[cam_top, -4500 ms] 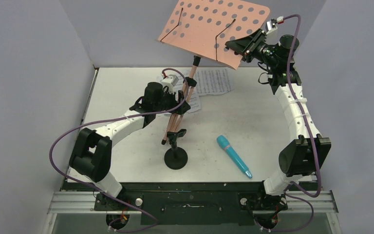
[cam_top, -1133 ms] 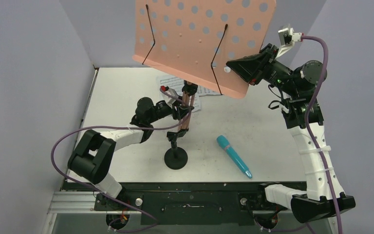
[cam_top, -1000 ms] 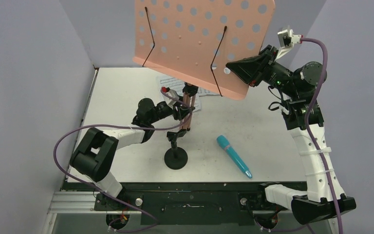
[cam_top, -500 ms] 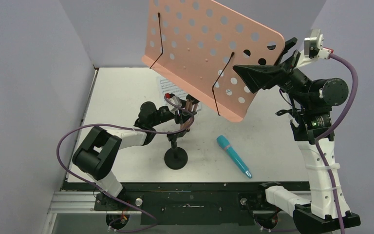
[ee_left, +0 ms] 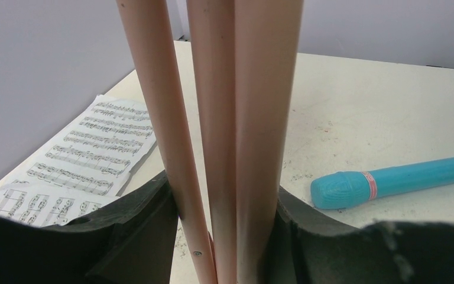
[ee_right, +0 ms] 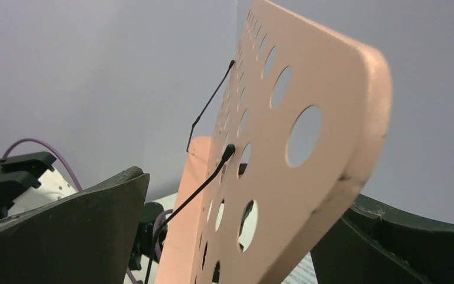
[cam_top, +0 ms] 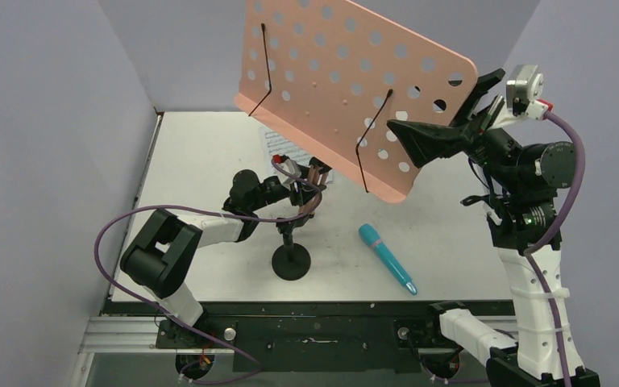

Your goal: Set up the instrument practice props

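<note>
The pink perforated music stand's desk point(cam_top: 346, 89) tilts high over the table's back. Its folded pink legs point(ee_left: 213, 118) run down into my left gripper point(cam_top: 302, 192), which is shut on them point(ee_left: 227, 201). My right gripper point(cam_top: 451, 113) stands open around the desk's right edge point(ee_right: 307, 177), one finger on each face point(ee_right: 236, 236); the edge lies close to the right finger. White sheet-music pages point(cam_top: 278, 147) lie partly hidden under the desk, and show again point(ee_left: 88, 157) in the left wrist view. The teal microphone point(cam_top: 385, 256) point(ee_left: 396, 180) lies on the table. The black round-based mic stand point(cam_top: 291, 260) stands upright near the front.
The white table point(cam_top: 193, 161) is boxed in by grey walls on the left, back and right. Purple cables loop from both arms. The mic stand is just in front of my left gripper.
My right gripper has opened off the desk's edge and the right arm has shifted right and up. The desk has swung and tilted to the right. The left gripper has closed on the legs.
</note>
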{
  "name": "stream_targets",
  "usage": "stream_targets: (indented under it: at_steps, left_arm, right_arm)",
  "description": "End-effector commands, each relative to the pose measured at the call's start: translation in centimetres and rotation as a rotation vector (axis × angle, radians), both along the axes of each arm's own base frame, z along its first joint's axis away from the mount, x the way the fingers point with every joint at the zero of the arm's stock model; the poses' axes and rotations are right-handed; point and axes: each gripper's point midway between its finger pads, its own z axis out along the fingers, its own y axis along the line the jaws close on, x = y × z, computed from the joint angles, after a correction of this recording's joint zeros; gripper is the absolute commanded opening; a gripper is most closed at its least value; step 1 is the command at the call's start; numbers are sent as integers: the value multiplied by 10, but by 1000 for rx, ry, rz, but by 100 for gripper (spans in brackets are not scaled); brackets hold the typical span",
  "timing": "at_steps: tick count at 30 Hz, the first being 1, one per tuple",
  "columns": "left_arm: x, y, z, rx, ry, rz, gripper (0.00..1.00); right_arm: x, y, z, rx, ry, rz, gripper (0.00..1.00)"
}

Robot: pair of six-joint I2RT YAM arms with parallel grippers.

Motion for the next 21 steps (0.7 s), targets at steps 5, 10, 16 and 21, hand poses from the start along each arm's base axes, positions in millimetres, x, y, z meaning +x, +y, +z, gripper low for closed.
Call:
stream_targets:
  at_steps: [5,10,16,21]
  left_arm:
    - [5,8,61,-126,-134,58,0]
    - [5,9,61,-132,-127,62,0]
    - [6,9,60,-134,-119,68,0]
    - [7,9,59,-134,-117,71,0]
  right_arm:
    - [-17,-10,-31,-98,-22,-82,90]
    - [-11,-19,-61,-111,37,-151,90]
    - [-19,-17,-112,-159,125,-124,90]
    - [-37,-17,-149,-225,150,-97,90]
